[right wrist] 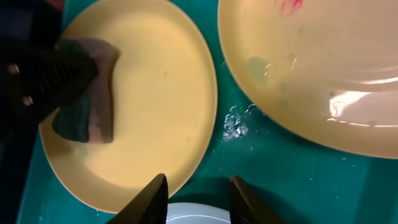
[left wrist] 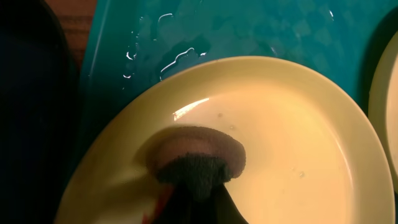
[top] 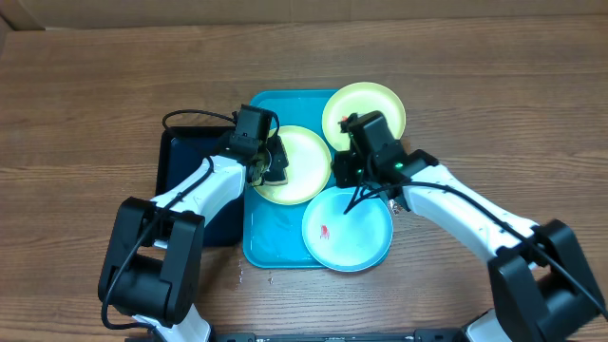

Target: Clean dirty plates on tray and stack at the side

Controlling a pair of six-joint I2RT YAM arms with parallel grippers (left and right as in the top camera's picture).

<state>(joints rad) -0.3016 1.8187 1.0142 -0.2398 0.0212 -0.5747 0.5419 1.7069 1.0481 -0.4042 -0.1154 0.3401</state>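
left arm: left gripper [top: 264,163], jaws pinching a dark grey scrub pad [left wrist: 198,157]. The pad is pressed flat on the middle lime-green-rimmed round plate [top: 302,161], on the left part of its pale centre. The low approach keeps the pad face in contact for wiping.
right arm: right gripper [right wrist: 198,198], jaws spread and holding nothing, hovers over the gap where the three plates meet. My read is that it's standing by to steady or lift a plate.
tray: large turquoise rectangular plastic tray [top: 275,236] sits mid-worktop with all three plates on it, so runoff stays inside the rim. Water beads [right wrist: 236,123] lie on its floor.
far plate: second lime-green-rimmed plate [top: 375,106] at the far right corner, red smear [right wrist: 289,5] on it, so not cleaned.
near plate: light-blue-rimmed plate [top: 356,237] at near right, with a small red mark [top: 324,231] on its centre.
side: smaller black rectangular tray [top: 182,157] just left of the turquoise one, on the brown wooden worktop [top: 85,85].
progress: early. One plate is under scrub, two to go, stacking not yet begun.
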